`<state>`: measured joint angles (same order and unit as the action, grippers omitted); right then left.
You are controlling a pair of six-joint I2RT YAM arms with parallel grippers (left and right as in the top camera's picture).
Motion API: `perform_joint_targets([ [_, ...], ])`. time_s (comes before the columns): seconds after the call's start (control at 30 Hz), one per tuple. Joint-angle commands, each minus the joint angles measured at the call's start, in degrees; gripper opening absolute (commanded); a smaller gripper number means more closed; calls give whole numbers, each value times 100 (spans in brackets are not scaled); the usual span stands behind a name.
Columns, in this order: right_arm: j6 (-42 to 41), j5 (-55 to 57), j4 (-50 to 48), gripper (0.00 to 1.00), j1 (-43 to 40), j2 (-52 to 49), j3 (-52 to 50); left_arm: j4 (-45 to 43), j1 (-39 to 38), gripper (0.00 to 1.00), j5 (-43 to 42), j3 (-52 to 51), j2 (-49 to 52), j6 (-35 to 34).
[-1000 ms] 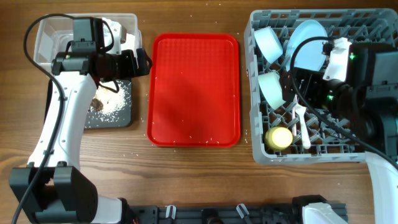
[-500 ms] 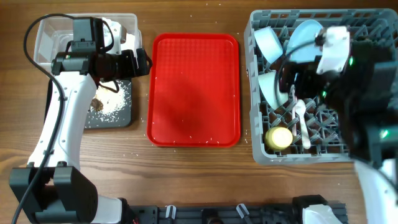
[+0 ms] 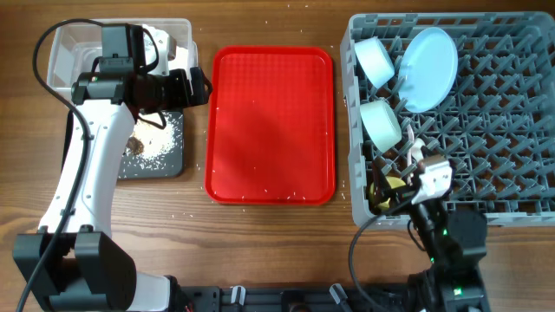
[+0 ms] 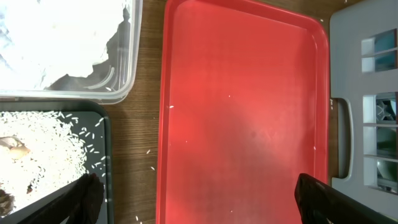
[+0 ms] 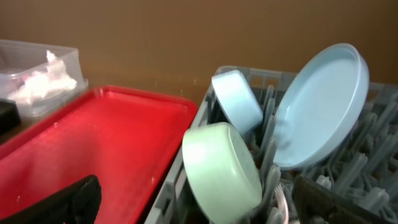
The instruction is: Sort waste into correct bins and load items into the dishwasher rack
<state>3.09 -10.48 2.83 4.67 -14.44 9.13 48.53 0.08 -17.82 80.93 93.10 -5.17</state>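
The grey dishwasher rack (image 3: pixel 507 130) holds the pale blue plate (image 3: pixel 431 56) on edge, two bowls (image 3: pixel 375 59) (image 3: pixel 381 123), white cutlery (image 3: pixel 416 152) and the yellow cup (image 3: pixel 392 184), which is partly hidden by my right arm. My right gripper (image 3: pixel 388 192) is open and empty at the rack's front left corner, facing the green bowl (image 5: pixel 221 171), the blue bowl (image 5: pixel 236 102) and the plate (image 5: pixel 320 102). My left gripper (image 4: pixel 199 202) is open and empty over the red tray's left edge. The clear tub (image 4: pixel 127 68) holds the white napkin (image 4: pixel 56 31). The black tray (image 3: pixel 169 160) holds rice and brown scraps (image 3: pixel 134 143). The red wrapper is out of view.
The flat red serving tray (image 3: pixel 270 121) lies between the bins and the rack, with a few rice grains on it. Loose grains also lie on the wooden table (image 3: pixel 191 204) around the black tray.
My right arm has come down at the rack's front left corner. The plate and bowls now show fully. The left arm has not moved.
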Motion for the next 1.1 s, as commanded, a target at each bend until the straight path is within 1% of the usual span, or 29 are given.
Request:
perform_joint_targets([
  [0.0, -44, 28, -409, 100, -98, 649, -511, -7, 15, 100, -9, 7, -83, 26],
  [0.13, -11, 28, -640, 100, -155, 970, -804, -7, 15, 100, -9, 7, -83, 28],
  [0.23, -11, 33, -356, 100, -153, 1281, -881, -7, 15, 100, -9, 7, -83, 28],
  [0.3, -7, 144, -367, 100, -153, 1429, -881, -7, 15, 100, -9, 7, -83, 28],
  [1.07, -63, 140, -354, 100, -153, 1416, -881, -7, 15, 100, -9, 7, -83, 28],
])
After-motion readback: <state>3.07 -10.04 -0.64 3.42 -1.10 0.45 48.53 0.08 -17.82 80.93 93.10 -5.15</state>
